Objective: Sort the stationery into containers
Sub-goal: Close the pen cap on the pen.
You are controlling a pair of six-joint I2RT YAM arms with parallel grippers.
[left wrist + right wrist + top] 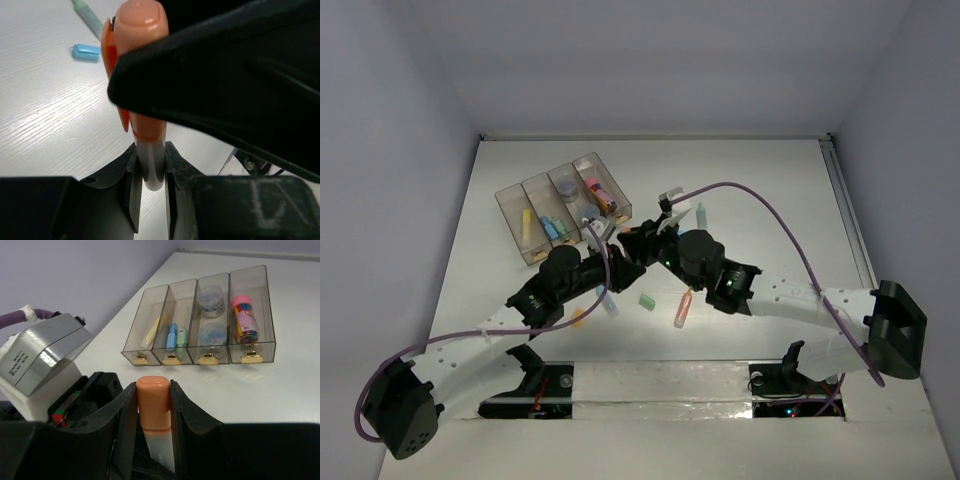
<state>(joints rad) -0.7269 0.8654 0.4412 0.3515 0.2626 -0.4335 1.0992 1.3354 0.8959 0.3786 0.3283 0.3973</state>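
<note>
The orange marker [153,400] hangs in the air between the two arms, just off the near right corner of the tray [159,288] and clear of the tabletop [770,180]. Both claws have it. The left claw [150,150] is closed on the grey barrel, and the right claw [152,387] is clamped, jaws a little apart, across the orange cap.

We read this as a handover, though we cannot tell which way it goes. To do it well, we let only one claw open, and only once the other's grip looks square on the marker. The opening claw should draw straight back along its own fingers so the marker is not twisted. The marker stays well above the tray walls throughout.

In the tray, the leftmost compartment holds a yellow piece [151,332] and has room along its length. The third holds the two round pots [211,294]. We judge the yellow piece's lane the likely home for the marker.

The tray sits close on the left, so any swing that way must go over its rim. Loose pieces lie under the forearms, among them a green block [646,299] and a pink-orange pen [682,308]. The far right of the tabletop offers more room to withdraw.
</note>
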